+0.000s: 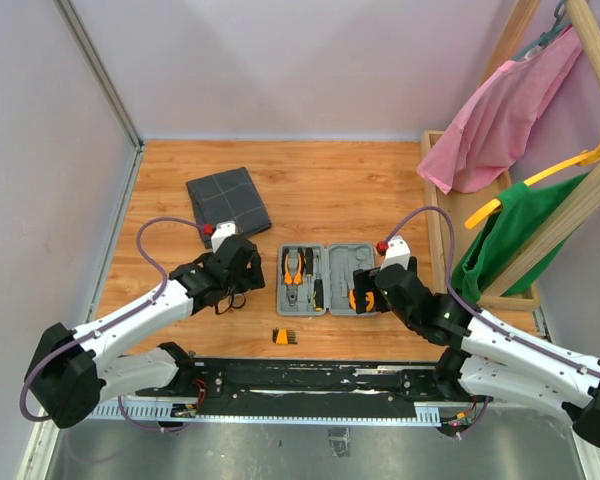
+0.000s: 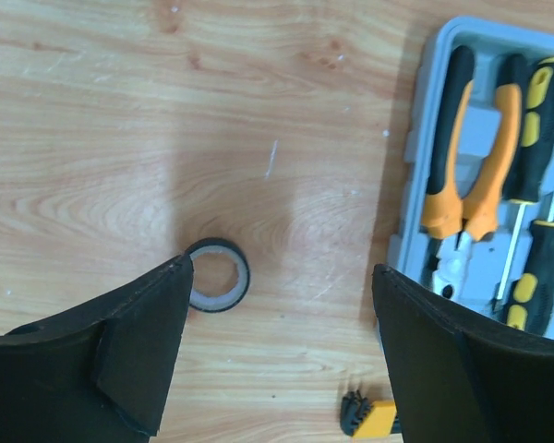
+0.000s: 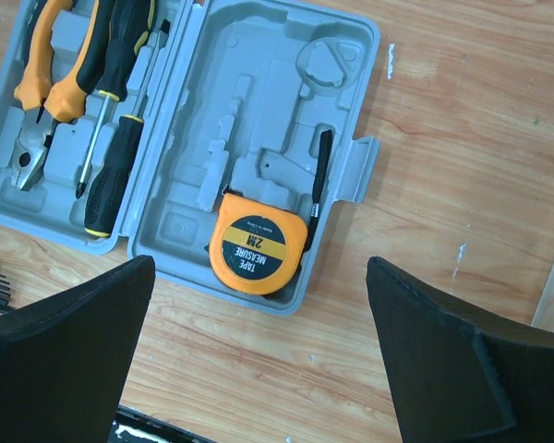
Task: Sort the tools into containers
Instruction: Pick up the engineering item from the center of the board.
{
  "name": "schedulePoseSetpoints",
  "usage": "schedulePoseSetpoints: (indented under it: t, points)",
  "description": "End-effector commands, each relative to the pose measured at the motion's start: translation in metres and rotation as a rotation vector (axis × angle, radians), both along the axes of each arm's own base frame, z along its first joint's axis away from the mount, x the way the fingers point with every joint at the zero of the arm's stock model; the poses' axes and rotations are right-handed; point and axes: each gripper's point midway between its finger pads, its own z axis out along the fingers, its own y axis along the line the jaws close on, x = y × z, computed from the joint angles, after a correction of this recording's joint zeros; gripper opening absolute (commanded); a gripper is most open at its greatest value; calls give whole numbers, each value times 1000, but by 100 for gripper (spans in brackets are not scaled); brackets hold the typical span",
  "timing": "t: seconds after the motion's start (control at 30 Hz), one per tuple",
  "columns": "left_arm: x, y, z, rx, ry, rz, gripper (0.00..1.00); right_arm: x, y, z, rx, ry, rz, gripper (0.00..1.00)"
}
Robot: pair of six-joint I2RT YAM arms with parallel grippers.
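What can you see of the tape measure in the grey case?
The tape measure is a rounded orange plastic body with a black-and-yellow face label reading TAPE MEASURE 2M. It lies flat, label up, in the right half of the open grey case, near the edge closest to the arms. A thin black wrist strap runs from its side across the moulding. Only the case touches it.

White-shelled arms [image 1: 130,318] with black joints [image 1: 65,375], purple cables [image 1: 148,240]

Wooden tabletop [image 1: 360,190], lilac walls [image 1: 280,60], wooden rack [image 1: 565,222], pink garment [image 1: 500,120], green garment [image 1: 525,215] hanging.
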Motion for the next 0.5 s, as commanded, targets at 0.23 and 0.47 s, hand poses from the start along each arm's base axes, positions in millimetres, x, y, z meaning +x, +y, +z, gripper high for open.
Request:
schedulePoseSetpoints:
  t: [0.23, 0.47]
  points:
    - [-26, 21, -50, 103, 157, 41, 83, 2, 13, -5, 18, 25, 48, 98]
    - [-31, 22, -68, 109, 195, 48, 80, 2, 18, -6, 14, 32, 66, 98]
